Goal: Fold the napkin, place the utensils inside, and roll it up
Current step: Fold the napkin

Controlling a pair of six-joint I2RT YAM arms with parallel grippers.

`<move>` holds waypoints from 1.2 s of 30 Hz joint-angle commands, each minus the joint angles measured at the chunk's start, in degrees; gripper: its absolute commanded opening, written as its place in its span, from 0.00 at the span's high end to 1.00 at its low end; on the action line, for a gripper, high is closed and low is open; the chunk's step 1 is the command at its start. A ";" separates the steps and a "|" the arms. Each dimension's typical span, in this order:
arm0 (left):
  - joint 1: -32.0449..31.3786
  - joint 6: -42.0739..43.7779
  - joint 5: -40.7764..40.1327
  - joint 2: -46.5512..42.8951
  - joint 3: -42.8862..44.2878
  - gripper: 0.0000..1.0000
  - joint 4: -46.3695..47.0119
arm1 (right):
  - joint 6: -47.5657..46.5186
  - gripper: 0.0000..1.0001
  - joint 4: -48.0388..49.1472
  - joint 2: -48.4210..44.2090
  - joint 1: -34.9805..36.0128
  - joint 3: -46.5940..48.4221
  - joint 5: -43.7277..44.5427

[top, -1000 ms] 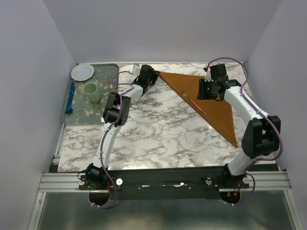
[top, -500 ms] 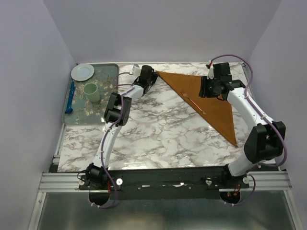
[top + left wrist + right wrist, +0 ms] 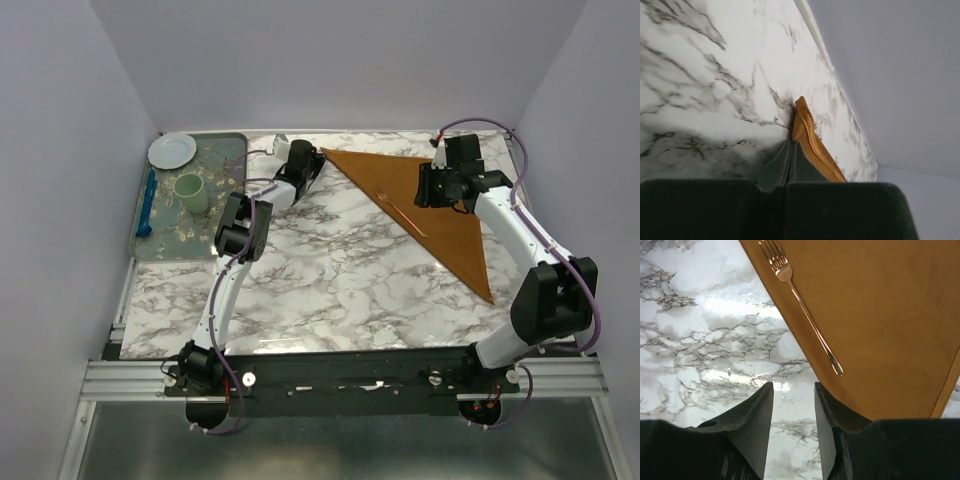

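Napkin [image 3: 430, 205]: rust-orange cloth, folded to a triangle, flat on the far right part of the marble table [image 3: 320, 280]. One point reaches toward the far middle and another toward the near right. The right arm covers part of its far edge.

Fork [image 3: 405, 216]: slim and copper-coloured, lying on the napkin just inside its long left edge and parallel to it. The right wrist view shows the tines at the picture's top, slightly cut off. From above the tines are small but visible.

Left gripper [image 3: 791, 145]: at the napkin's far-left point, with the fingers pressed together. The cloth rises in a small ridge at the tips and appears nipped there. The wrist view is fairly sharp, but the overhead view hides the tips under the wrist.

Right gripper [image 3: 793, 385]: hangs above the napkin, inside its long edge, near the fork's handle end. The jaws are partly apart and hold nothing. From above its fingers are hidden by its own body.

Tray [image 3: 225, 210]: at far left, carrying a white plate [image 3: 172, 150], a pale green cup [image 3: 191, 192] and a blue utensil [image 3: 148, 205] whose type is unclear.
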 commanded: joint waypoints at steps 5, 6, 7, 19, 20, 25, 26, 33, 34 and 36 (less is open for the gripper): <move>3.66 4.53 0.32 -12.36 -22.08 1.00 6.87 | 0.77 0.54 0.55 -3.33 -0.24 -4.46 -3.05; 4.01 4.61 0.23 -14.90 -24.38 1.00 7.92 | 0.94 0.54 0.64 -3.77 -0.24 -4.90 -3.05; 4.71 4.62 0.23 -16.32 -26.75 1.00 8.54 | 0.94 0.54 0.64 -4.13 -0.24 -5.69 -3.31; 7.00 11.99 2.86 -36.98 -51.56 1.00 13.73 | 8.58 0.50 1.96 -6.15 -0.94 -9.65 -1.73; 6.74 12.69 3.22 -37.60 -52.00 1.00 13.73 | 9.03 0.50 1.96 -6.06 -1.29 -9.65 -1.64; 1.21 20.07 2.96 -41.55 -50.25 1.00 10.75 | 11.40 0.49 2.05 -5.27 -6.21 -9.30 -2.87; -0.11 23.22 2.44 -41.90 -49.03 1.00 10.14 | 11.32 0.49 2.05 -5.10 -6.74 -9.12 -3.31; -9.51 29.40 1.81 -40.42 -42.70 1.00 4.24 | 9.91 0.49 1.96 -6.06 -10.25 -8.51 -4.89; -10.31 29.49 2.08 -40.07 -42.08 1.00 4.33 | 9.82 0.49 1.87 -6.24 -10.43 -8.51 -5.07; -13.12 30.71 1.99 -38.93 -39.89 1.00 3.63 | 9.47 0.49 1.87 -6.50 -10.87 -8.59 -5.59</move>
